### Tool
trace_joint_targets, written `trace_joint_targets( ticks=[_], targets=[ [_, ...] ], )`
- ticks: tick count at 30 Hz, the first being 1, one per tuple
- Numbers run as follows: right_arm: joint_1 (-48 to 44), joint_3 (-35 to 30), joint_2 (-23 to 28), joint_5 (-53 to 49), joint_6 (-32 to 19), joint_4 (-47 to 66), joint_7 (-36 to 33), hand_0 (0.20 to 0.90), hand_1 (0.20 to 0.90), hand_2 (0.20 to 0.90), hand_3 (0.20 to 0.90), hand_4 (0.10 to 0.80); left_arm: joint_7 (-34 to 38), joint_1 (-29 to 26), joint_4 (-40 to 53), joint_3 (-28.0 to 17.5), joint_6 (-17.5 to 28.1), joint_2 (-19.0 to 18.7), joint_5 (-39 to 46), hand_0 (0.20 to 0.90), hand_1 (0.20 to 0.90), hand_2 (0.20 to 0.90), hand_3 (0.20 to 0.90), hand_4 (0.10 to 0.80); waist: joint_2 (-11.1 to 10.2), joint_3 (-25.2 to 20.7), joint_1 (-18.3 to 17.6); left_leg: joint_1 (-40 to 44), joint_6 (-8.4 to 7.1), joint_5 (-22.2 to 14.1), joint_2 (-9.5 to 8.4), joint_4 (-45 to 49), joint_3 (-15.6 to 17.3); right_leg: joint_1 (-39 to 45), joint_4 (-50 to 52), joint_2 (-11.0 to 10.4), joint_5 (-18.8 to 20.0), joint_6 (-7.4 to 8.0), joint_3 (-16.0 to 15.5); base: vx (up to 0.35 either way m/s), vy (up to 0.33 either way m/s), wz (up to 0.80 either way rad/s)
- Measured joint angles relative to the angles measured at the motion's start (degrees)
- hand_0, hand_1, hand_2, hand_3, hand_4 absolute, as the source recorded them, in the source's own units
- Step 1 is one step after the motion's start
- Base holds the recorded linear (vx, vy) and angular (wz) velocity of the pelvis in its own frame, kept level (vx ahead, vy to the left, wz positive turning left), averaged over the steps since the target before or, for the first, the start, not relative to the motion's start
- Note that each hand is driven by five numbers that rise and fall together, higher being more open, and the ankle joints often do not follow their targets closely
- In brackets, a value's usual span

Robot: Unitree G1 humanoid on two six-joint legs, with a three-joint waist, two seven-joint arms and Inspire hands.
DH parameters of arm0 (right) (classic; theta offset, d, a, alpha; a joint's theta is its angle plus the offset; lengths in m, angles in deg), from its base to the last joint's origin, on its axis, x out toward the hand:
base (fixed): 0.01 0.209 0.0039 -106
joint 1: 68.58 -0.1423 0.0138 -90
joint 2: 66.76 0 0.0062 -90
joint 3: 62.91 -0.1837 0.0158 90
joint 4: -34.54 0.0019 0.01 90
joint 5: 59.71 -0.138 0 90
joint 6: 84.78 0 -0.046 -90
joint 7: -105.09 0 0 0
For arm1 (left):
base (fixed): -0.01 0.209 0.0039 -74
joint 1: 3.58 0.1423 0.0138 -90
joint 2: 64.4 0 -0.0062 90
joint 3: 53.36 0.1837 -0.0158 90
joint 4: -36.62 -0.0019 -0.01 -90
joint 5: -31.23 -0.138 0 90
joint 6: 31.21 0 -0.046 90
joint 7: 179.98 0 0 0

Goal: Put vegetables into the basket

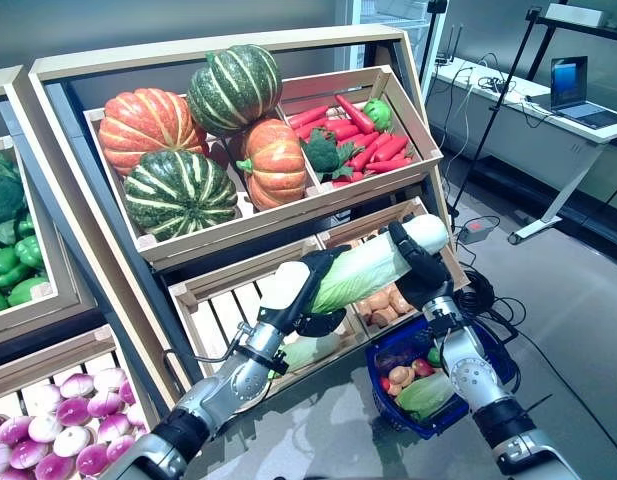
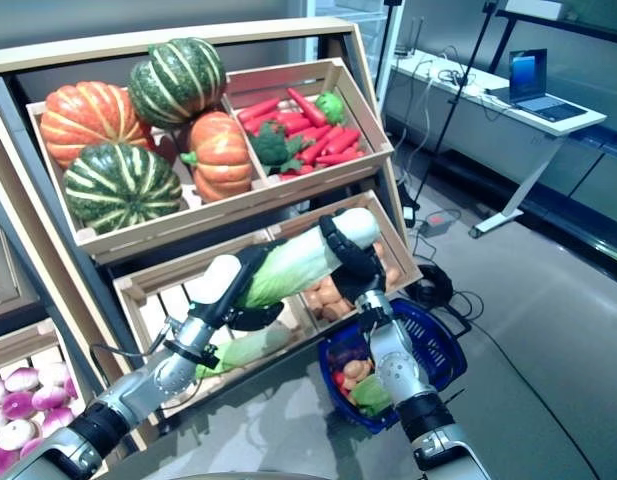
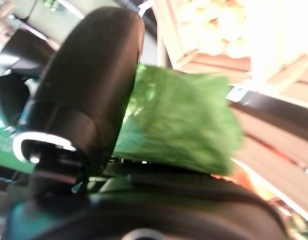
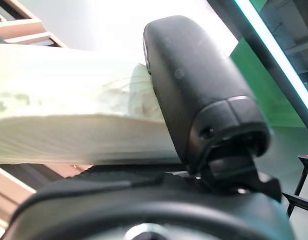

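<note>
Before the lower crates of the wooden stand [image 1: 228, 235], a long napa cabbage [image 1: 360, 270] is held in the air by the right hand alone. At its left, leafy green end, the left hand [image 1: 306, 290] is open, the leaves only lying against it as the left wrist view shows. At its right, pale white stem end, the right hand [image 1: 416, 268] is closed round it, the thumb laid across the white ribs in the right wrist view. The long axis is seen to run from lower left to upper right, nearly level but tilted, with the stem end raised and pointing right and far, toward the stand's right post.

The carrying step is judged to be in hand: the cabbage is lifted clear of the crates but is not yet in the blue basket [image 1: 488, 385], which stands on the floor below and near the right hand, with some vegetables already in it. The next move is judged to call for the cabbage to be swung right and lowered, probably stem end down or turned to fit, since it looks longer than the basket's opening, and for the right hand's grip to be loosened only once it is over the basket.
</note>
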Motion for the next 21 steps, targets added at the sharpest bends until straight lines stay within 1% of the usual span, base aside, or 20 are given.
trace_joint_targets(
  ticks=[5, 8, 13, 16, 21],
  targets=[
    [-0.01, -6.66, 0.21, -0.09, -2.20, -0.01, -1.28, 0.300, 0.300, 0.300, 0.300, 0.400, 0.05, 2.19, -6.02, -3.08, -2.74, -0.98, -0.52, 0.900, 0.900, 0.900, 0.900, 0.800, 0.04, 0.03, -0.02, -0.18, 0.00, 0.00, 0.01, -0.01, 0.06, -0.23, 0.00, 0.00, 0.00, 0.00, 0.07, 0.000, 0.000, 0.00],
    [-0.12, -10.09, 2.54, 0.03, -3.05, -1.00, -3.87, 0.300, 0.300, 0.300, 0.300, 0.400, 1.70, 3.26, -10.73, -5.61, -4.05, -2.24, -3.00, 0.900, 0.900, 0.900, 0.900, 0.800, 0.03, 0.03, -0.17, -0.18, 0.01, -0.01, 0.02, -0.02, 0.23, -0.34, 0.00, 0.00, 0.01, 0.00, 0.25, 0.022, 0.002, -0.01],
    [0.04, -11.72, 4.53, 0.16, -3.08, -4.11, -5.86, 0.300, 0.300, 0.300, 0.300, 0.400, 3.40, 5.69, -12.24, -9.15, -4.54, -3.33, -3.34, 0.900, 0.900, 0.900, 0.900, 0.800, 0.05, 0.04, -0.69, -0.27, 0.01, -0.01, 0.03, -0.03, 0.38, -0.50, -0.01, 0.00, 0.06, 0.00, 0.38, 0.006, -0.002, 0.00],
    [0.04, -12.54, 4.56, 0.25, -3.09, -5.24, -6.36, 0.300, 0.300, 0.300, 0.300, 0.400, 3.53, 5.85, -13.32, -9.74, -4.55, -3.32, -3.27, 0.900, 0.900, 0.900, 0.900, 0.800, 0.07, 0.06, -0.81, -0.27, 0.00, -0.01, 0.04, -0.05, 0.44, -0.52, -0.01, 0.00, 0.06, 0.00, 0.42, 0.025, -0.005, -0.01],
    [-0.18, -12.58, 4.63, 3.22, -3.09, -7.42, -8.39, 0.300, 0.300, 0.300, 0.300, 0.400, 3.50, 5.86, -15.04, -9.90, -5.20, -3.30, -3.13, 0.900, 0.900, 0.900, 0.900, 0.800, 0.16, 0.12, -0.90, -0.34, 0.02, -0.03, 0.05, -0.04, 0.78, -0.73, -0.02, -0.01, 0.12, -0.01, 0.67, 0.043, -0.007, -0.01]
  ],
)
